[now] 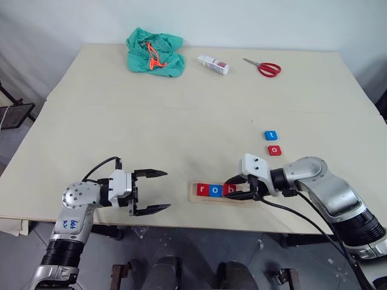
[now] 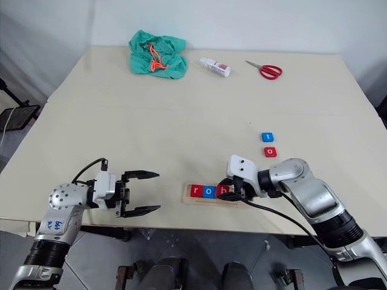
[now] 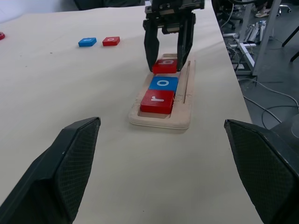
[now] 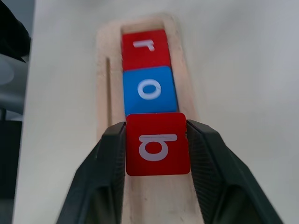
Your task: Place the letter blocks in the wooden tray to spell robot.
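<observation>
Right gripper [image 1: 240, 187] reaches down-left into the wooden tray [image 3: 183, 111] at the table's near edge.

Its fingers [image 4: 105, 172] flank the red b block [image 4: 157, 144], touching its sides, beside blue o [image 4: 149, 90] and red r [image 4: 144, 45]. The left gripper [image 1: 151, 191] hangs level, spread wide, empty. Blue t [image 1: 270, 135] and red o [image 1: 274, 150] lie mid-table.

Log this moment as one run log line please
tray: r, o, b in | right gripper: around b | left gripper: open, idle | o, t: on table
</observation>
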You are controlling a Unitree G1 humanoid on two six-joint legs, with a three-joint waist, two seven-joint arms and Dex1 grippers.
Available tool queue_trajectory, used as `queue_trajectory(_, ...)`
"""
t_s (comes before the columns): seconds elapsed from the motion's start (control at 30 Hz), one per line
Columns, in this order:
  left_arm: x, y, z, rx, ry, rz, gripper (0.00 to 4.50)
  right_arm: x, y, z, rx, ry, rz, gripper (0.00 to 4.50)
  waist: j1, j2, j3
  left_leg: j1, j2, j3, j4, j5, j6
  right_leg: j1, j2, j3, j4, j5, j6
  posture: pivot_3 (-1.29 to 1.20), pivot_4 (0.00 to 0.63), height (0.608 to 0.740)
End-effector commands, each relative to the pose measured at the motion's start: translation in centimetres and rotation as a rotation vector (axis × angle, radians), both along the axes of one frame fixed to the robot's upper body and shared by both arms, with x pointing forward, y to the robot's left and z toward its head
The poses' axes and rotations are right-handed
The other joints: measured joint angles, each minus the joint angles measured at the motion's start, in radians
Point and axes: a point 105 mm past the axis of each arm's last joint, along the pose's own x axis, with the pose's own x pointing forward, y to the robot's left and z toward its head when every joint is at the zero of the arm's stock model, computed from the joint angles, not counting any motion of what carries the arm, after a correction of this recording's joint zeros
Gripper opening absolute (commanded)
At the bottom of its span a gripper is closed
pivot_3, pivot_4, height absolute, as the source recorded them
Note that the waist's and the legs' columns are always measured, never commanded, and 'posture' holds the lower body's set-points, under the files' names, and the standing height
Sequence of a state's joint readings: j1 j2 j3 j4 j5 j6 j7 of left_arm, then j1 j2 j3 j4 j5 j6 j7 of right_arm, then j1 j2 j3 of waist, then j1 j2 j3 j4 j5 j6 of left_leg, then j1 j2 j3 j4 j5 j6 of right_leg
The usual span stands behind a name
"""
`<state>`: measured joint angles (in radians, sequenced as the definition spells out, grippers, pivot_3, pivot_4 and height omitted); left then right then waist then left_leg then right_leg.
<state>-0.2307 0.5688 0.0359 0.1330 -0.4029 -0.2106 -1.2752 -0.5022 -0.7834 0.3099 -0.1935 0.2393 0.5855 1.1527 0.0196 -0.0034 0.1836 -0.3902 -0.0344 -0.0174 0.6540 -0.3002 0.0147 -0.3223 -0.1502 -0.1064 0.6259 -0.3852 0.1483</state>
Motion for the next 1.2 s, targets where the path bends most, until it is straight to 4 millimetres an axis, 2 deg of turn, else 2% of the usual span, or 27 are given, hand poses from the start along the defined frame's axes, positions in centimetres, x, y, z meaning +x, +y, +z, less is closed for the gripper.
queue_trajectory(0.03,0.0,0.2,0.8,-0.008,-0.042,0.006,4.50,0.2,0.5,0.9,0.017,-0.041,0.014,3.52,0.000,0.000,0.000,0.000,0.000,0.000,0.000,0.000,0.000,0.000,0.000,0.000,0.000,0.000,0.000,0.00,0.150,0.740)
queue_trajectory(0.13,0.2,0.0,0.8,-0.012,-0.043,0.007,4.50,-0.3,0.7,2.4,0.063,-0.052,0.023,4.45,0.000,0.000,0.000,0.000,0.000,0.000,0.000,0.000,0.000,0.000,0.000,0.000,0.000,0.000,0.000,0.00,0.150,0.740)
queue_trajectory(0.2,0.3,-0.1,0.8,-0.014,-0.044,0.008,4.50,-0.7,0.3,3.4,0.091,-0.051,0.013,4.45,0.000,0.000,0.000,0.000,0.000,0.000,0.000,0.000,0.000,0.000,0.000,0.000,0.000,0.000,0.000,0.00,0.150,0.740)
queue_trajectory(0.33,0.5,-0.1,0.7,-0.017,-0.043,0.008,4.50,-0.5,-1.0,4.0,0.105,-0.066,-0.063,4.45,0.003,0.000,0.000,0.000,0.000,0.000,0.000,0.000,0.000,0.000,0.000,0.000,0.000,0.000,0.000,0.00,0.150,0.740)
queue_trajectory(0.43,0.6,-0.3,0.7,-0.021,-0.043,0.006,4.50,-1.0,-2.9,3.7,0.072,-0.062,-0.102,3.85,0.007,0.000,0.000,0.000,-0.001,0.000,0.000,0.000,0.000,0.000,0.000,0.000,0.000,0.000,0.000,0.00,0.150,0.740)
queue_trajectory(0.53,0.7,-0.4,0.8,-0.023,-0.045,0.002,4.50,-1.2,-4.0,3.0,0.039,-0.053,-0.135,2.85,0.004,0.000,0.000,0.000,-0.001,0.000,0.000,0.000,0.000,0.000,0.000,0.000,0.000,0.000,0.000,0.00,0.150,0.740)
queue_trajectory(0.8,0.9,-0.3,0.9,-0.022,-0.051,0.003,4.50,-1.3,-3.2,1.6,0.031,-0.019,-0.129,0.09,-0.005,0.000,0.000,0.000,0.001,0.001,-0.001,0.000,0.000,0.000,0.000,0.000,0.000,0.000,0.000,0.00,0.150,0.740)
queue_trajectory(1.0,0.6,-0.2,0.9,-0.024,-0.052,0.016,4.50,-1.3,-2.1,0.3,0.022,0.013,-0.094,0.04,-0.005,0.000,0.000,0.000,0.000,0.000,0.000,0.000,0.000,0.000,0.000,0.000,0.000,0.000,0.000,0.00,0.150,0.740)
queue_trajectory(1.2,0.3,0.2,0.9,-0.021,-0.049,0.036,4.50,-0.9,-1.2,0.2,0.039,0.015,-0.059,0.04,-0.005,0.000,0.000,0.000,0.000,0.000,0.000,0.000,0.000,0.000,0.000,0.000,0.000,0.000,0.000,0.00,0.150,0.740)
